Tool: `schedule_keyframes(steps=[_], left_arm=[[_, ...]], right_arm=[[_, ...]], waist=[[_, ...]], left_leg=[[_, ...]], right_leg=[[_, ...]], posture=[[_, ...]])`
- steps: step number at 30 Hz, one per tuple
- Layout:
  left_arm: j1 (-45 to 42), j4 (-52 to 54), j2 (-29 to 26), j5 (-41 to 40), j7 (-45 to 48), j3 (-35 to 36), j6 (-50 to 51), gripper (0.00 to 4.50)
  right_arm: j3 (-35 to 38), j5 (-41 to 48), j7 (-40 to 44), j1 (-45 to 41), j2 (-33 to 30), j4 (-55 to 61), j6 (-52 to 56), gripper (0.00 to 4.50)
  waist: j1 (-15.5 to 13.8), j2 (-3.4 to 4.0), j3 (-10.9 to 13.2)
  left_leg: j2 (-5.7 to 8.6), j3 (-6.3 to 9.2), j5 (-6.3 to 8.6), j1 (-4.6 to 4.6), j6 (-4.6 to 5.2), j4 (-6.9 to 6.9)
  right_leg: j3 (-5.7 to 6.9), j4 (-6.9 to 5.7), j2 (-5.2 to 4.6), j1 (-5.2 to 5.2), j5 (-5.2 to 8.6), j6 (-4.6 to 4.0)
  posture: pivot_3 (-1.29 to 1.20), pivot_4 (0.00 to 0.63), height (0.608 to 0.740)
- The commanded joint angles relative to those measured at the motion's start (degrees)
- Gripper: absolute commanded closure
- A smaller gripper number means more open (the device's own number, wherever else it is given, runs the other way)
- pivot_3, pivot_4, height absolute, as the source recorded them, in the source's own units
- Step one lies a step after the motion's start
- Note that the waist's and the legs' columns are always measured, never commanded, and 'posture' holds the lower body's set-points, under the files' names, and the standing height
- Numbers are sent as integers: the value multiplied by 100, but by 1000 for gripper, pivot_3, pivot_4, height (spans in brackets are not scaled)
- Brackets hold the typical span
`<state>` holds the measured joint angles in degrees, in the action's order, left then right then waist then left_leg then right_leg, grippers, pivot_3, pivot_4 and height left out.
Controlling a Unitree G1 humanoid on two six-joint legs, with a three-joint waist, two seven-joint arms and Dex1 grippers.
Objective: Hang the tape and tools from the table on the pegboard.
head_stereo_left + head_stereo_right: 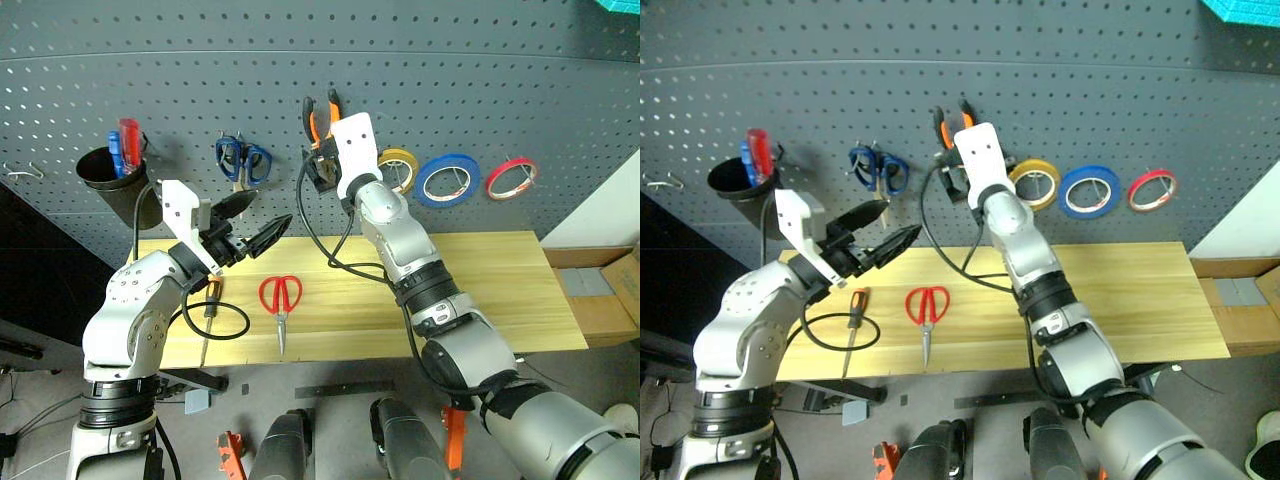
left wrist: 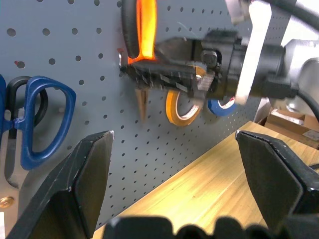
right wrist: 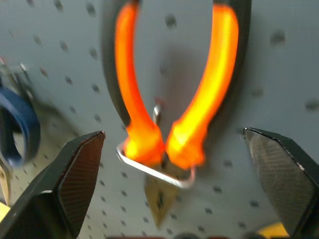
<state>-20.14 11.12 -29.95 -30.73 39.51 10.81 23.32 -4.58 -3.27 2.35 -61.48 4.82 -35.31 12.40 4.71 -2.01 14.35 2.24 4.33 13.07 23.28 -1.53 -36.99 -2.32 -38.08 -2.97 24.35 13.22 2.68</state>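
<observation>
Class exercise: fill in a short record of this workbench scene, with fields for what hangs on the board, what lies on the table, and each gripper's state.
On pegboard: pliers on a hook, blue tape, yellow roll, red roll, blue scissors
On table: red scissors, screwdriver
Left gripper: open, empty
Right gripper: open, at the pliers

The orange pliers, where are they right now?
The pliers hang on the pegboard, between blue-handled scissors and yellow tape roll, with the right gripper open at them.
</observation>
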Motion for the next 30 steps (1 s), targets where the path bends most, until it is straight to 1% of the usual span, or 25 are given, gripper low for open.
schedule_keyframes(steps=[1, 5, 10, 13, 16, 19, 24, 30], left_arm=[[-71, 57, 17, 96, -24, -52, -128, 276], [115, 55, -18, 359, -206, -201, 34, 276], [648, 263, -46, 850, -709, -548, 534, 276], [963, 399, 71, 1065, -1422, -614, 1380, 276], [1277, 513, 279, 1103, -1937, -719, 2317, 276], [1463, 569, 408, 1282, -2240, -1013, 2890, 276], [1418, 341, 876, 1473, -2748, -1171, 3460, 276], [969, -455, 1368, 1761, -3233, -1045, 3516, 276]], right_arm=[[-63, -35, 106, -1, -59, 380, 416, 18], [-279, 45, 583, 354, -98, 875, 1268, 18], [-960, 443, 1831, 1307, -369, 2650, 2783, 18], [-1340, 1030, 2609, 1922, -819, 4213, 3869, 18], [-1560, 1507, 3052, 2312, -1279, 5209, 4653, 18], [-1649, 1694, 3085, 2536, -1496, 5657, 5002, 18], [-1673, 1849, 2977, 2628, -1600, 5886, 5228, 18], [-1695, 1958, 2924, 2636, -1692, 5983, 5306, 18]], waist=[[3, 0, 0], [5, 0, -2], [7, 0, -2], [7, 0, -1], [12, 0, -2], [11, 0, -2], [7, -2, -2], [7, -5, -4]], left_leg=[[0, 0, -2, 0, 0, 0], [-1, 1, -2, 0, -1, 2], [-2, -5, 0, 4, 2, 10], [-3, 1, 1, 13, 2, 6], [-3, 6, 0, 11, 2, 3], [-3, 11, 0, -6, 2, 0], [-3, 10, -14, -17, 2, -2], [-2, 7, -20, -24, 1, -1]], right_leg=[[0, 0, 0, 0, -1, -1], [1, 0, 1, 0, -2, -2], [-2, 11, 0, 4, -1, -1], [1, 11, -1, 10, -1, -1], [4, 7, -1, 7, 0, 0], [10, 8, 0, -14, 1, 2], [9, 9, 1, -24, 2, 4], [7, 9, 1, -30, 0, 6]], posture=[[-66, 173, 740], [-67, 175, 740], [-70, 186, 740], [-73, 191, 740], [-78, 196, 740], [-85, 200, 740], [-95, 205, 740], [-108, 209, 740]])
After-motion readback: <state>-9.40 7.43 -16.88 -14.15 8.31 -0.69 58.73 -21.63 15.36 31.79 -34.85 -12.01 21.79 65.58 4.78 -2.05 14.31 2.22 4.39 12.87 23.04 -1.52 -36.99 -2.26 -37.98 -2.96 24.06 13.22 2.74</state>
